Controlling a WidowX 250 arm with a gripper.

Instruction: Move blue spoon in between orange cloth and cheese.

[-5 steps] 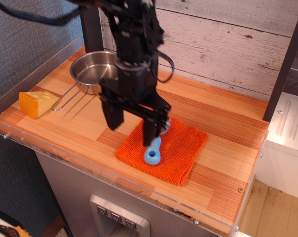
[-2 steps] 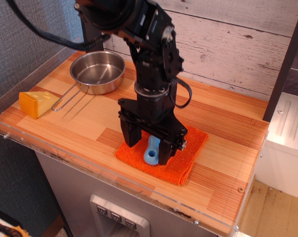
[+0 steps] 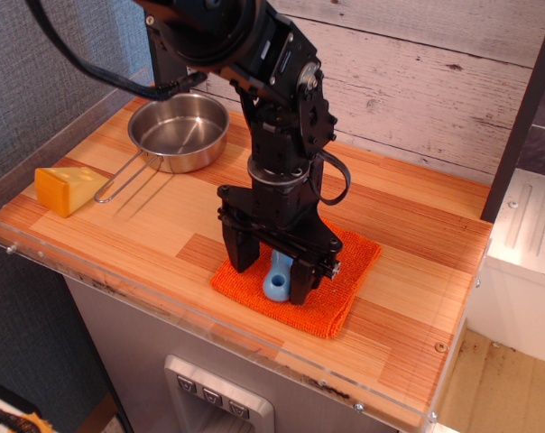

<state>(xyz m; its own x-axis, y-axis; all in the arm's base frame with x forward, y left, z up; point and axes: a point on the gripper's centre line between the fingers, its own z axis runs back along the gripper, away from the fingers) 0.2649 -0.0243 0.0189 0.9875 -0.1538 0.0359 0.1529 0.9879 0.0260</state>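
Note:
The blue spoon (image 3: 277,279) lies on the orange cloth (image 3: 336,287) near the table's front, its light-blue handle end with a hole showing; its bowl is hidden behind the gripper. My black gripper (image 3: 269,275) is lowered onto the cloth, open, with one finger (image 3: 238,250) left of the handle and the other (image 3: 302,281) right of it. I cannot tell if the fingers touch the spoon. The yellow cheese wedge (image 3: 68,188) sits at the table's left edge, well apart from the cloth.
A steel pan (image 3: 180,132) with a wire handle stands at the back left, between cheese and arm. A clear plastic rim (image 3: 164,302) runs along the table's front and left edges. A dark post (image 3: 523,117) stands at the right.
The gripper has moved right and down from above the cloth's left side to straddle the spoon handle. The spoon and cloth have not moved.

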